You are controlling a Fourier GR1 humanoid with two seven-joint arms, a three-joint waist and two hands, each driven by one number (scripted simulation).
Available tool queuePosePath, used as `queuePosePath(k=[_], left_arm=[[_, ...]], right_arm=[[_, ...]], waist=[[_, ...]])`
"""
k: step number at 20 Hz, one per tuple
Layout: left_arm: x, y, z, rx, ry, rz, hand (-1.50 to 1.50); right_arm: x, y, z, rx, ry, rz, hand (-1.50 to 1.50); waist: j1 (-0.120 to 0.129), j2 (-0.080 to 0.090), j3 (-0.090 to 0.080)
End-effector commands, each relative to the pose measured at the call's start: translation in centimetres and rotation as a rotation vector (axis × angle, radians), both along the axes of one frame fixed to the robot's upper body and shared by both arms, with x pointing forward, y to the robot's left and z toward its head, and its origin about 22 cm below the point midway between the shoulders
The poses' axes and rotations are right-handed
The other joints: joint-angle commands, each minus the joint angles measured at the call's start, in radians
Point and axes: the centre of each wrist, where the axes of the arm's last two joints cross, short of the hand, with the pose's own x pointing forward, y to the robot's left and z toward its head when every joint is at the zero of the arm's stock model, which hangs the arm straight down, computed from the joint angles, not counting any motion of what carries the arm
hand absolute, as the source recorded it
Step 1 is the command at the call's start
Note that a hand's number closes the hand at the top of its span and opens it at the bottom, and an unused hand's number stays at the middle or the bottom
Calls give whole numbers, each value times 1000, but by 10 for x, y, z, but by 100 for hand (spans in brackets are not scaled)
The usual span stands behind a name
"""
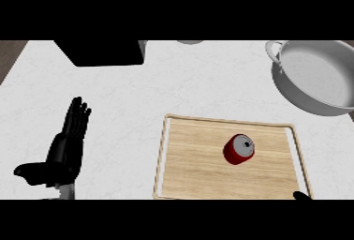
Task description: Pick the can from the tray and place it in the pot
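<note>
While the left hand (68, 140) rests open, the right hand (301, 195) is cut off, its state unclear.

Clearances, counter top. Open white counter (180, 79) between wooden tray (200, 159) and grey pot (314, 77): passable. Above the red can (239, 149) (alone on the tray): nothing overhead, bare board on all sides. Tray rim: low raised lip. Pot: up right, its mouth unobstructed, one handle toward the counter's far edge. Black block (104, 51): far left, well apart from the tray-to-pot route. Left hand (66, 147): left of the tray, off that route.
</note>
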Motion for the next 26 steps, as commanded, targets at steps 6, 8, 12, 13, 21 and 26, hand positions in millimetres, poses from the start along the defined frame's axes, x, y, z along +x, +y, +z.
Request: queuePosePath(k=[6, 8, 12, 13, 21, 26], left_arm=[[2, -6, 2, -1, -29, -12, 0], [1, -8, 5, -1, -24, -46, 0], [8, -26, 4, -1, -43, -60, 0], [-2, -17, 0, 14, -31, -60, 0], [16, -34, 2, -20, -19, -62, 0], [-9, -18, -24, 10, -7, -41, 0]], right_arm=[[-71, 14, -1, -284, 456, -108, -150], [-84, 16, 1, -337, 597, -100, -150], [-75, 37, 10, -383, 715, -186, -150], [-79, 49, 13, -371, 738, -194, -150], [-13, 114, 29, -381, 811, -173, -150], [-6, 107, 8, -432, 976, -220, -150]], waist=[[37, 17, -6], [40, 18, -6], [62, 26, -6], [59, 19, -4], [56, 15, -1], [45, 11, 0]])
